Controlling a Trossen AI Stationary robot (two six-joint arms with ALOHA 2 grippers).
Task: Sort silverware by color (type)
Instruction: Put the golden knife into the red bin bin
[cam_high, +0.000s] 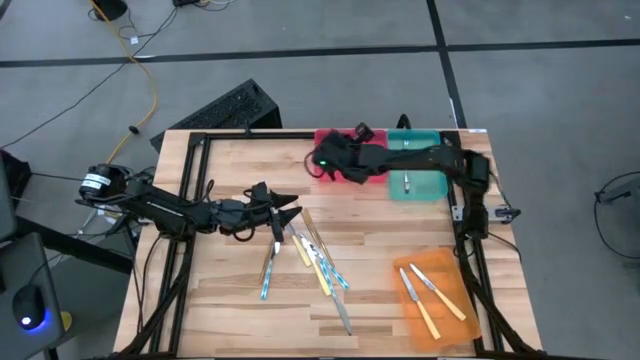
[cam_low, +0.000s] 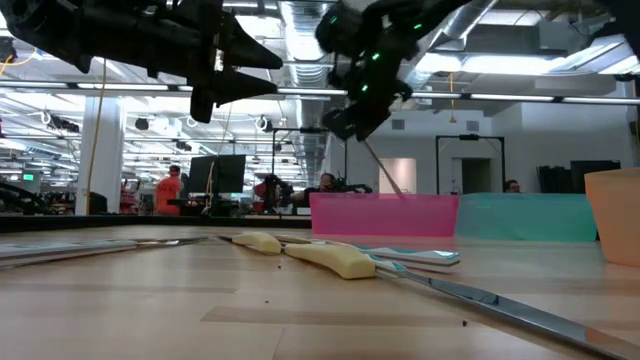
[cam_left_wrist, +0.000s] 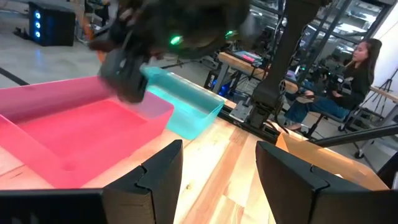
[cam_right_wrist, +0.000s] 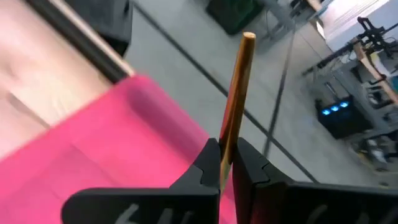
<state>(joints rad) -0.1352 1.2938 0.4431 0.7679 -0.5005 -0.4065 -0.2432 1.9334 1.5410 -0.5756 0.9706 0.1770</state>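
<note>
- Yellow-handled knife (cam_low: 335, 260) lies closest in the low view, part of the loose pile of utensils (cam_high: 310, 262) at the middle of the surface (cam_high: 220, 300).
- Left hand (cam_high: 290, 208) hovers well above that pile's far end, fingers spread, holding nothing.
- Right hand (cam_right_wrist: 227, 163) hangs over the pink tray (cam_high: 330, 137), pinching a wooden stick (cam_right_wrist: 239, 87) tilted steeply; the tray looks bare, so it can probably drop freely.
- Teal tray (cam_high: 428, 188) and orange tray (cam_high: 445, 268), with two yellow knives, sit further right.
</note>
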